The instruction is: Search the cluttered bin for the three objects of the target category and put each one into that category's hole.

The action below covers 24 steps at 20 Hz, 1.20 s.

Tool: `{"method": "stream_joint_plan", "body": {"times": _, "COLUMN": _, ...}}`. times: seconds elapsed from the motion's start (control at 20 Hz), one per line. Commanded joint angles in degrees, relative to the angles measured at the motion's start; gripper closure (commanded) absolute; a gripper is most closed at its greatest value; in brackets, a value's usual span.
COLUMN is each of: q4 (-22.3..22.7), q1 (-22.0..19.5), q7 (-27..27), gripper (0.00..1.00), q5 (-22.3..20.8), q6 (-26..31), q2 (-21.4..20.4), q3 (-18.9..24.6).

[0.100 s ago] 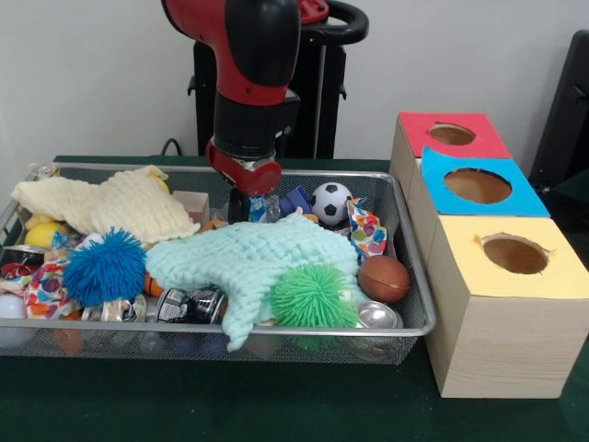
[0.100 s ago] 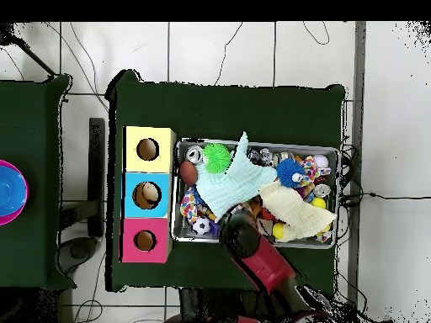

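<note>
Cloth (image 1: 248,258) (mint, knitted) draped, rumpled.

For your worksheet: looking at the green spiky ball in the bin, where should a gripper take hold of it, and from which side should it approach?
Grip the green spiky ball across its round body, coming straight down from above. It sits on top at the bin's front rim, so its top is clear while the mint cloth crowds its side.

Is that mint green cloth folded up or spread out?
Spread out. The mint green cloth lies loosely across toys in the wire bin, one corner draped over its front rim.
</note>
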Motion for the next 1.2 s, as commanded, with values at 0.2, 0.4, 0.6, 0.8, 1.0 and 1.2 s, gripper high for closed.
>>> {"method": "stream_joint_plan", "body": {"times": 0.2, "q4": -0.3, "q1": 1.2, "q7": 12.9, "gripper": 0.0, "q5": 1.4, "q6": 2.8, "q2": -0.6, "q3": 2.0}}
{"method": "stream_joint_plan", "body": {"times": 0.4, "q4": 0.5, "q1": -0.4, "q7": 14.3, "gripper": 0.0, "q5": 0.1, "q6": -0.1, "q2": 0.8, "q3": 4.3}}
{"method": "stream_joint_plan", "body": {"times": 0.6, "q4": 0.6, "q1": -1.8, "q7": 15.3, "gripper": 0.0, "q5": -1.4, "q6": -3.3, "q2": 3.4, "q3": 6.1}}
{"method": "stream_joint_plan", "body": {"times": 0.8, "q4": 1.6, "q1": 0.2, "q7": 15.4, "gripper": 0.0, "q5": 0.8, "q6": -0.5, "q2": 1.1, "q3": 5.1}}
{"method": "stream_joint_plan", "body": {"times": 1.0, "q4": 2.9, "q1": 1.2, "q7": 15.2, "gripper": 0.0, "q5": 1.6, "q6": 1.8, "q2": -1.2, "q3": 4.1}}
{"method": "stream_joint_plan", "body": {"times": 1.2, "q4": 3.1, "q1": 1.1, "q7": 14.7, "gripper": 0.0, "q5": 1.2, "q6": 1.6, "q2": -0.6, "q3": 3.9}}
